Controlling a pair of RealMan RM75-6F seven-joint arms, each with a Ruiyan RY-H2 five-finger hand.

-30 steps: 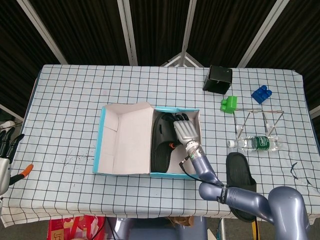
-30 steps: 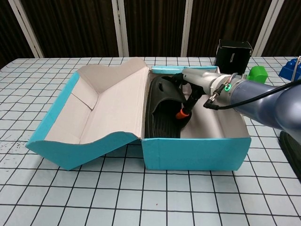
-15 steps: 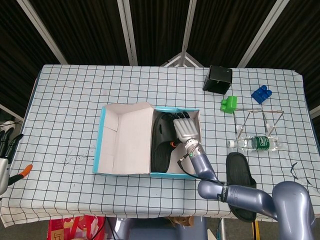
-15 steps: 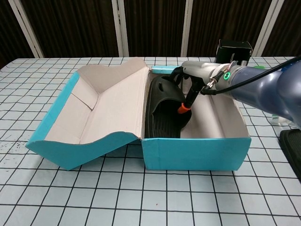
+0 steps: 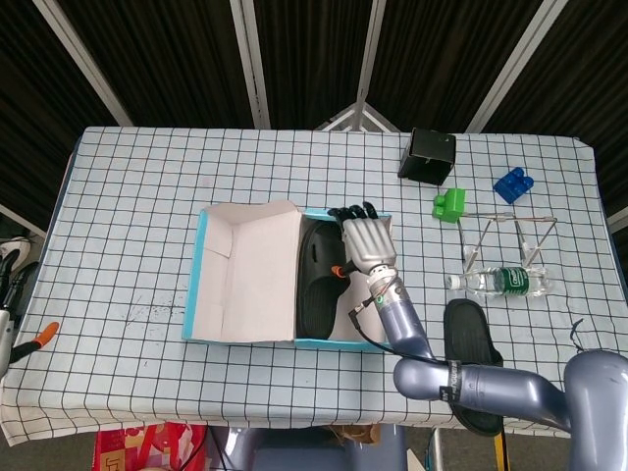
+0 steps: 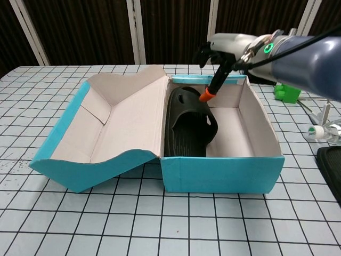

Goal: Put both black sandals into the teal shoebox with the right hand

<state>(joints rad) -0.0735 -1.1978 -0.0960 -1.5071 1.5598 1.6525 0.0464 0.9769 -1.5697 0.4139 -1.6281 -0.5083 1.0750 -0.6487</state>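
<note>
Where the table's (image 5: 147, 196) left edge is reached, only a small part of the left hand (image 5: 8, 294) is seen, and its state cannot be told; the orange tip there is its thumb; one black sandal (image 6: 189, 122) is lodged inside the teal shoebox (image 6: 224, 173), against the left side; the right hand (image 5: 368, 238) is held above the box, fingers spread, nothing gripped; the other sandal (image 5: 473, 343) is left on the table, right of the box.
</note>
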